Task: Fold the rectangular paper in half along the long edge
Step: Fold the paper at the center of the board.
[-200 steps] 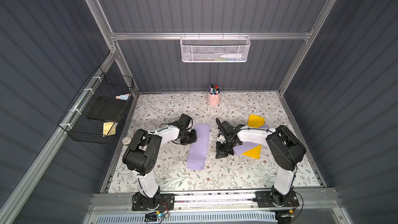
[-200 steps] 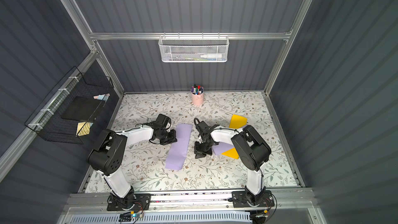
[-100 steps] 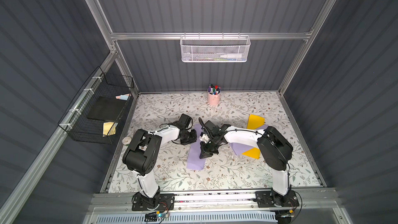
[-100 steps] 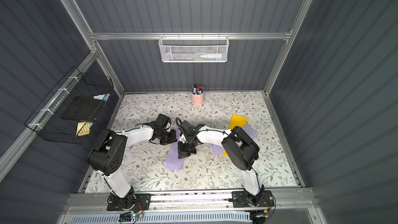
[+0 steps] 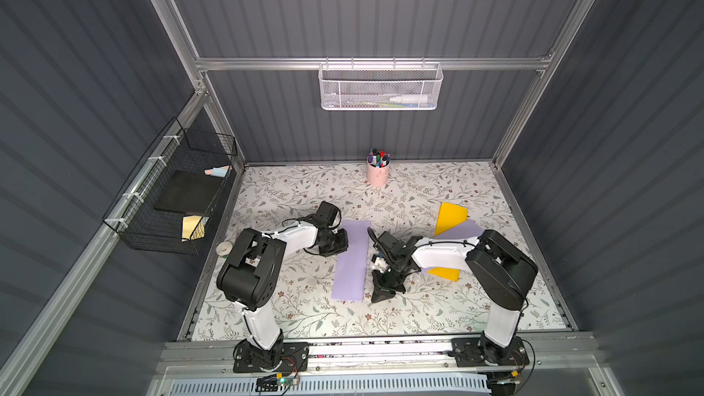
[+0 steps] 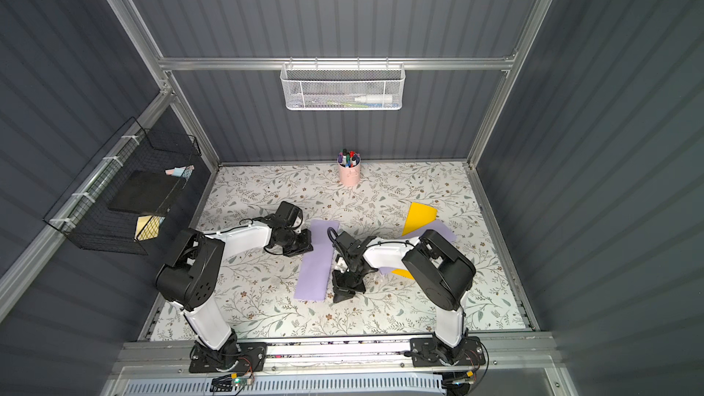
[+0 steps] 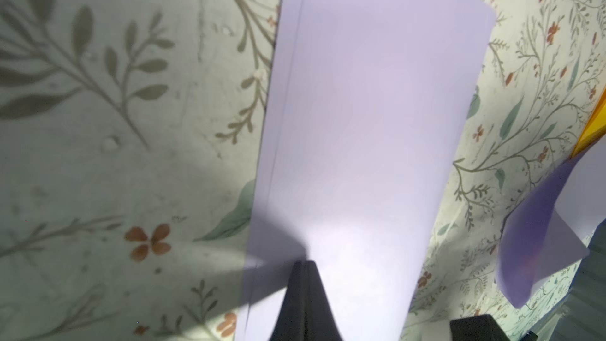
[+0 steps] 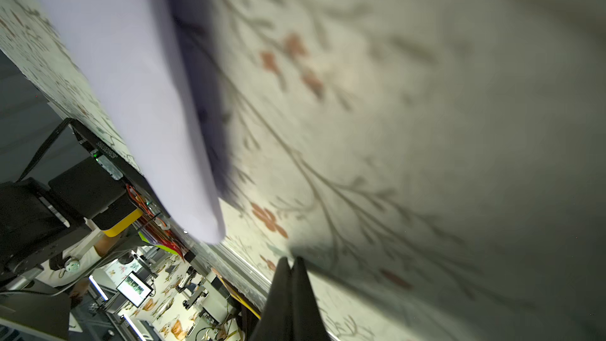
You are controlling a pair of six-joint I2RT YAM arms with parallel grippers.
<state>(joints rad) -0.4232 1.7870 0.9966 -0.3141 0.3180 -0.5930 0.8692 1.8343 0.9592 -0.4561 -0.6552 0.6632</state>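
Observation:
The lavender rectangular paper (image 5: 349, 262) (image 6: 315, 260) lies on the floral mat as a long narrow strip. In the left wrist view the paper (image 7: 360, 109) shows two layers, with one edge set slightly in from the other. My left gripper (image 5: 343, 247) (image 7: 305, 263) is shut, its tip resting on the paper near the left long edge. My right gripper (image 5: 377, 297) (image 8: 292, 260) is shut and holds nothing. It points down at the mat just right of the paper's (image 8: 131, 77) front end.
Behind the right arm lie a yellow sheet (image 5: 451, 215), a second lavender sheet (image 5: 463, 229) and a yellow piece (image 5: 444, 273). A pink pen cup (image 5: 378, 176) stands at the back. A tape roll (image 5: 224, 248) sits at the mat's left edge, below a black wire basket (image 5: 175, 200).
My right gripper swept left onto the paper, then came back off its right edge and toward the front. The left arm has not moved.

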